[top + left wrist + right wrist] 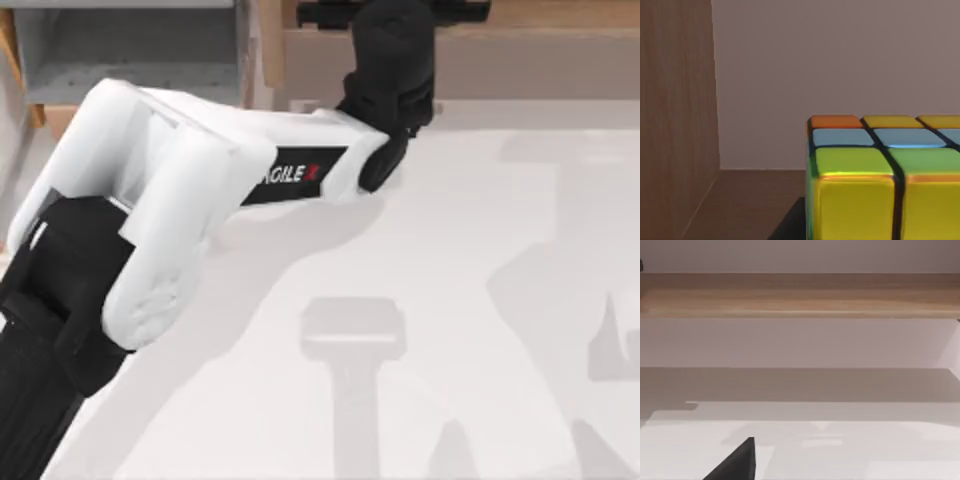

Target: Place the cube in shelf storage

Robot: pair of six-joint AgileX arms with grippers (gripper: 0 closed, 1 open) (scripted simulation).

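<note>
From above, the left arm [190,200] reaches from the near left corner of the white tabletop [480,300] toward the far edge, its forearm angled rightward. Its black wrist bends up into the shelf [540,60], and the left hand [392,15] lies at the shelf's opening; whether its fingers are spread or closed cannot be told. A grey-lined box [130,50] stands left of the shelf.

The left wrist view looks into the shelf: the cube [885,180] sits close to the camera on the brown floor [750,200], apart from the wooden side wall [675,120] and the grey back panel.

The right wrist view faces the shelf's wooden edge [800,295] across the tabletop.
</note>
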